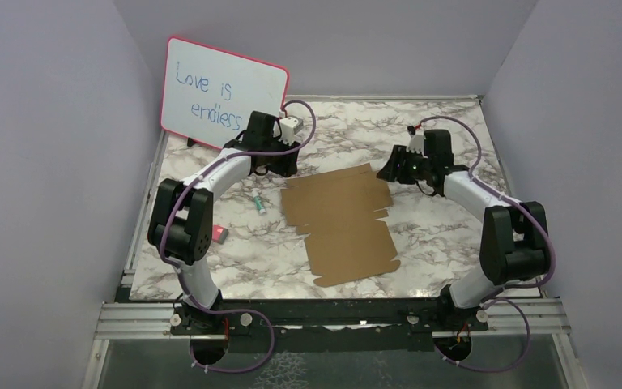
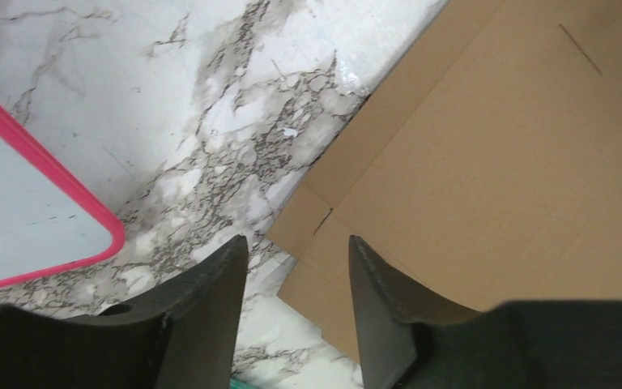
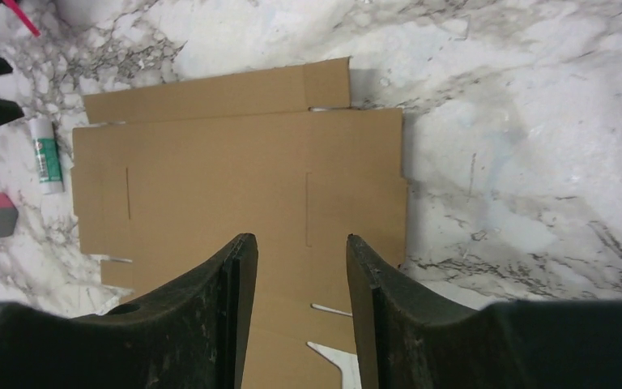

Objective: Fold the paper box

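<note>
Handwritten pink-framed whiteboard (image 1: 223, 96), glue stick (image 1: 258, 204), pink eraser (image 1: 219, 235), marble tabletop (image 1: 445, 235)

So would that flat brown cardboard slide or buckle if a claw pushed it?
Probably slide: the paper box lies flat on the glossy marble table. It looks thin, so likely light. Its creases and notched flaps suggest it would bend there when lifted.

The paper box (image 1: 348, 223) is looking plain brown. The bench (image 1: 445, 235) is showing white-grey marble swirls. Near the black left tool (image 2: 298, 243), the whiteboard (image 2: 16, 203) is showing a pink rim.
</note>
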Controlling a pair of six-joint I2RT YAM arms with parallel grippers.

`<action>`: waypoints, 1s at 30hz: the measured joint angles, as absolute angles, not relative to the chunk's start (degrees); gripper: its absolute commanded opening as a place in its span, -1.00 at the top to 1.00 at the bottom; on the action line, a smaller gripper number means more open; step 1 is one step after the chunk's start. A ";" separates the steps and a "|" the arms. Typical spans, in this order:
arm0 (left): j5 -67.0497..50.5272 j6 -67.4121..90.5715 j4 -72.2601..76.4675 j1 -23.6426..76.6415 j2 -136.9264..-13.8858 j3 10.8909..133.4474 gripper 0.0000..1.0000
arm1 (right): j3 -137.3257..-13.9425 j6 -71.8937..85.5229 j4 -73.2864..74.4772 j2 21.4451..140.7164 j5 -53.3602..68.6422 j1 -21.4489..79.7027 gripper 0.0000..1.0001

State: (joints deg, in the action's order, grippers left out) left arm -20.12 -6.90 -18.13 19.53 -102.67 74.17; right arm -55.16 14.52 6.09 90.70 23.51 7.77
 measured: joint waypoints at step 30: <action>-15.81 19.27 -10.31 33.12 -91.29 54.00 -0.41 | -42.15 20.16 3.99 85.71 24.49 4.60 -0.28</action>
State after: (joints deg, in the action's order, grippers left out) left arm -15.81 19.27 -10.31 33.12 -91.29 54.00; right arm -42.15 20.16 3.99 85.71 24.49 4.60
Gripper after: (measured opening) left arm 0.697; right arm 0.645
